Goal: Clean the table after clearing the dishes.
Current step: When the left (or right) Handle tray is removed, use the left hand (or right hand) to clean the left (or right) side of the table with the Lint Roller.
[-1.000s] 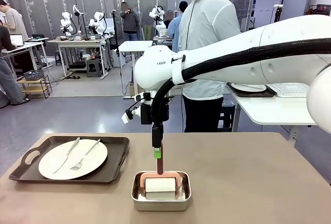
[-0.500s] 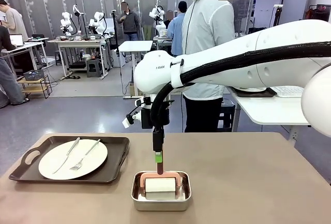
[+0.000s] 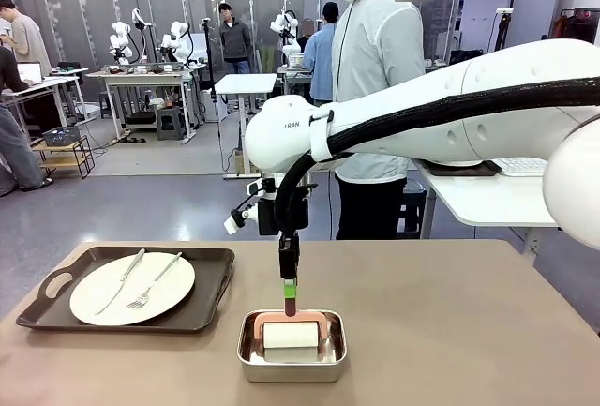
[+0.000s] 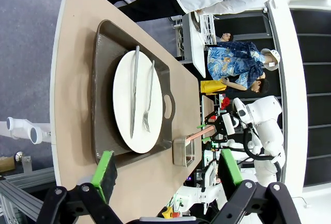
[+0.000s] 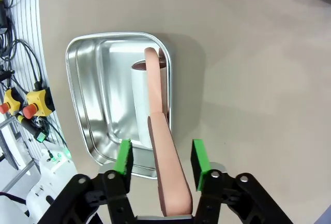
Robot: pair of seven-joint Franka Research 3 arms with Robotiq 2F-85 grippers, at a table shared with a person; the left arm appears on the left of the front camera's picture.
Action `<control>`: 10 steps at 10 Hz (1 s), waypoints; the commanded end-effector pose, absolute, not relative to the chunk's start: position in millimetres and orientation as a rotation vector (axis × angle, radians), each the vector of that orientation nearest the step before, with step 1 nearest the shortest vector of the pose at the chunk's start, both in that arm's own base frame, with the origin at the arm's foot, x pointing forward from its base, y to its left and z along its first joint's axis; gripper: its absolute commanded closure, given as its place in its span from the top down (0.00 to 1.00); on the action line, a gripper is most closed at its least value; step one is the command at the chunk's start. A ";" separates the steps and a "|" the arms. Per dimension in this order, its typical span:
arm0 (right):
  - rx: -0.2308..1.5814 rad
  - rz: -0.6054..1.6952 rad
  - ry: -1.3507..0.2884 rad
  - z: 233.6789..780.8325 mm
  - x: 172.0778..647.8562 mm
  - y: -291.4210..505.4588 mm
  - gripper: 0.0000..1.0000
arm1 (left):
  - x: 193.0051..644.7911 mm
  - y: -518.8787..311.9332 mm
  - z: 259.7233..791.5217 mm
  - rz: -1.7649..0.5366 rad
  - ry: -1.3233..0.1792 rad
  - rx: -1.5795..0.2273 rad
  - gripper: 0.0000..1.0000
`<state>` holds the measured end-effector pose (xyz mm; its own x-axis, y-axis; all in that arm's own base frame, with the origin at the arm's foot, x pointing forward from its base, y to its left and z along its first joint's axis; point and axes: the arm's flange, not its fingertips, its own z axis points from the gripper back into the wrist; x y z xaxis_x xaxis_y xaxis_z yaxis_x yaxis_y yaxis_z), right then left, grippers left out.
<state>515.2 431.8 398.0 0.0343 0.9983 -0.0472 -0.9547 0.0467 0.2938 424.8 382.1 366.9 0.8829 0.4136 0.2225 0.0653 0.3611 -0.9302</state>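
The table [image 3: 450, 312] bears the dishes [image 3: 131, 289], left of the right hand [image 3: 290, 292].

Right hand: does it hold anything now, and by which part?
Not yet, it seems: the roller's pink handle stands between the pads of the right hand, with a gap visible beside it.

A robotics lab, by the look of it: yellow emergency-stop buttons [image 5: 32, 104] and loose cables [image 5: 18, 53] sit just off the edge of the bench [image 5: 258, 79]. Beyond it, a grey open floor [image 3: 141, 202] runs to worktables [image 3: 150, 76], a laptop [image 3: 30, 72] and glass partitions [image 3: 56, 3].
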 end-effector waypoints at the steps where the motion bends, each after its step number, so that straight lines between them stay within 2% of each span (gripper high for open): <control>1: 0.202 1.499 0.268 399.2 510.2 430.8 0.39 | 421.8 382.8 369.3 0.229 -0.467 -1.185 1.00; 2: 0.202 1.498 0.262 399.8 510.1 429.9 0.31 | 421.8 382.8 369.3 0.229 -0.467 -1.185 1.00; 5: 0.200 1.494 0.242 407.5 507.2 426.5 0.00 | 421.8 382.8 369.3 0.229 -0.467 -1.185 1.00; 7: 0.192 1.487 0.209 423.6 505.1 417.0 0.00 | 421.8 382.8 369.3 0.229 -0.467 -1.185 1.00; 10: 0.228 1.326 0.102 486.6 496.4 365.1 0.02 | 421.8 382.8 369.3 0.229 -0.467 -1.185 1.00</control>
